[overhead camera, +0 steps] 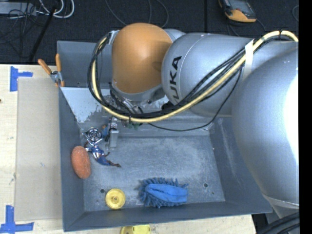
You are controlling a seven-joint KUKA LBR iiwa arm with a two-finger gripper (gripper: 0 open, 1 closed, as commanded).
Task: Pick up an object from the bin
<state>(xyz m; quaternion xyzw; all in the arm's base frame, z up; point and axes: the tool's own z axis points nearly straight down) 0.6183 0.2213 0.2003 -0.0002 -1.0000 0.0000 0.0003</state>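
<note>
My gripper [113, 138] reaches down under the orange dome into the bin's left part, near the back wall. Right beside it on its left lies a shiny silver and blue crinkled thing [94, 143], with a thin dark tail trailing towards the bin's middle. It touches or nearly touches the gripper; whether it is gripped I cannot tell. An orange oval thing [81, 162] lies just left of and below it, against the bin's left wall.
A small yellow round thing [115, 198] sits near the front wall. To its right lies a blue fuzzy cloth-like thing [163, 193]. The big silver arm with its yellow and black cables covers the bin's back and right.
</note>
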